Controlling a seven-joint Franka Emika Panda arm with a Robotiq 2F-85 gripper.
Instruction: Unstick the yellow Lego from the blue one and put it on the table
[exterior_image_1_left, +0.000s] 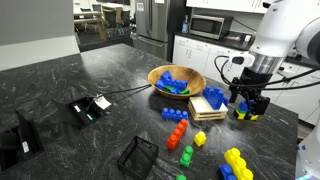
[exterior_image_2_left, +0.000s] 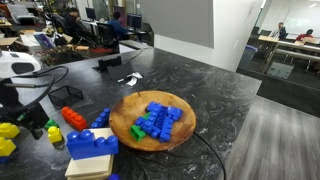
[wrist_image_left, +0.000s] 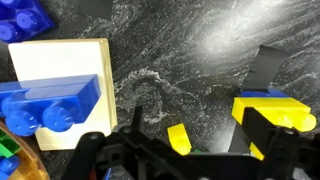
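The yellow Lego (wrist_image_left: 285, 112) lies on the black marbled table (wrist_image_left: 200, 60) at the right of the wrist view. The blue one (wrist_image_left: 262, 94) shows as a thin strip along its far edge. In an exterior view the yellow Lego (exterior_image_1_left: 244, 113) sits right under my gripper (exterior_image_1_left: 247, 103), which is well above the table. My gripper (wrist_image_left: 197, 128) is open. Its right finger stands in front of the yellow Lego and its left finger is well apart from it. A small slanted yellow piece (wrist_image_left: 178, 138) shows between the fingers.
A blue brick (wrist_image_left: 50, 105) lies on a pale wooden block (wrist_image_left: 60, 62) close by on the left. A wooden bowl (exterior_image_1_left: 158, 75) holds blue and green bricks. Red (exterior_image_1_left: 175, 113), blue (exterior_image_1_left: 178, 133), green and yellow bricks lie loose. A black wire basket (exterior_image_1_left: 138, 155) stands at the front.
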